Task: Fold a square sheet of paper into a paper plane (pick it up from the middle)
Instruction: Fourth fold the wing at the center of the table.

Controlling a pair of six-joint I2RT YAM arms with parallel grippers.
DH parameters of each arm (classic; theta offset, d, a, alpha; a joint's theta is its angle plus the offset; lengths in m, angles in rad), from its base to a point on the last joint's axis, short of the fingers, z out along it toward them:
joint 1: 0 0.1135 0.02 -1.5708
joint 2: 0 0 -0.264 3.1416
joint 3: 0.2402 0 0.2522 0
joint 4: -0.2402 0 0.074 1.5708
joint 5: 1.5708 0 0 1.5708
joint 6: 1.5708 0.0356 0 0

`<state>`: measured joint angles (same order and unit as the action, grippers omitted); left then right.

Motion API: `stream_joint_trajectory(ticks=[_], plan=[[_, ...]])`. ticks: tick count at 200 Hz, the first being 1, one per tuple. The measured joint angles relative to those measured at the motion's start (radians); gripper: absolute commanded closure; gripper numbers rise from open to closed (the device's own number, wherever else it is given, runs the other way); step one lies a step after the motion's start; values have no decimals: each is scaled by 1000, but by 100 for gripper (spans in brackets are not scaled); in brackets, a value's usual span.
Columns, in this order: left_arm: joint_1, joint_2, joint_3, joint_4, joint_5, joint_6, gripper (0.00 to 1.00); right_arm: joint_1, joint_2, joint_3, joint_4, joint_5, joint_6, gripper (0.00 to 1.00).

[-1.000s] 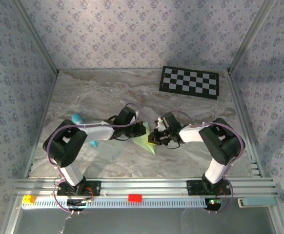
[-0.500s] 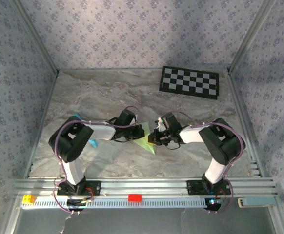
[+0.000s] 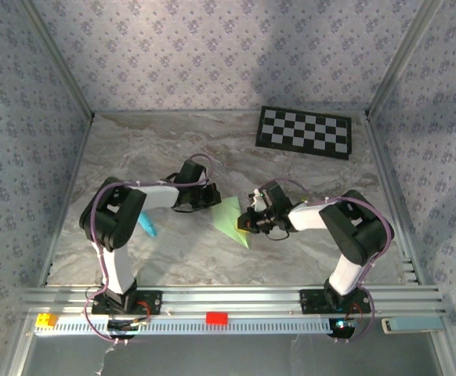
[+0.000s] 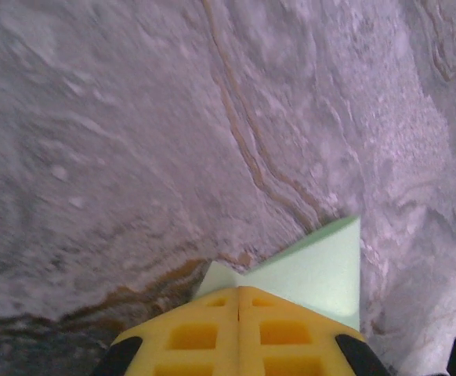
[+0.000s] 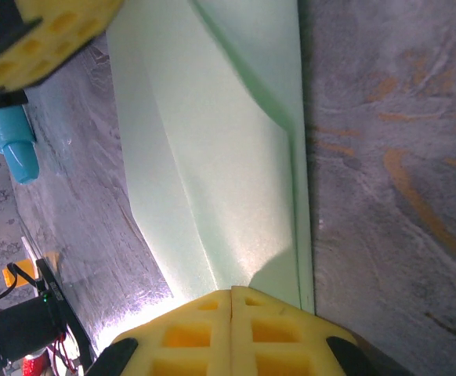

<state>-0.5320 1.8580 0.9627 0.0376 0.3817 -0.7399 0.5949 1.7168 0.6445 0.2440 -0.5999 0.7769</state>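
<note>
The marble table (image 3: 134, 157) lies bare across its middle, which gives the folding a flat, hard surface to press against. The checkerboard (image 3: 304, 131) lies at the far right corner, well apart from the work, so it plays no part in this step.

Both arms reach inward so their tips meet near the centre. The left gripper (image 3: 206, 197) has its fingers closed flat against each other. In its wrist view the tips (image 4: 238, 291) sit right at one corner of the green paper (image 4: 314, 270), but I cannot tell whether they touch it or hover just beside it.

The right gripper (image 3: 249, 222) is clenched too, with its tips (image 5: 232, 294) at the near edge of the paper (image 5: 212, 157). It looks as if it pins the sheet or rubs a crease flat rather than lifting it. Whether any paper is nipped between the fingers cannot be seen.

The paper (image 3: 229, 219) lies on the table between the two grippers, already folded to a pointed shape, with one flap curling up. I judge the plane half made, with creases yet to sharpen.

The blue stick (image 3: 146, 225) lies off to the left, near the left arm, apart from the paper.
</note>
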Motion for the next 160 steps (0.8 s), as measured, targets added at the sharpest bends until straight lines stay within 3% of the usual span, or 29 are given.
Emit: stream_joint_trajectory(ticks=[65,110,160], plan=[[0,-86,16,-64,-37,14,91,0,0,5,-7,-6,-19,100],[-142,-160,-20,-11,-41,-50,92,-1,0,10,-19,-7,-34,100],[-237,-85,-58,37,-53,-145,94,-2,-8,10,-35,-6,-36,100]])
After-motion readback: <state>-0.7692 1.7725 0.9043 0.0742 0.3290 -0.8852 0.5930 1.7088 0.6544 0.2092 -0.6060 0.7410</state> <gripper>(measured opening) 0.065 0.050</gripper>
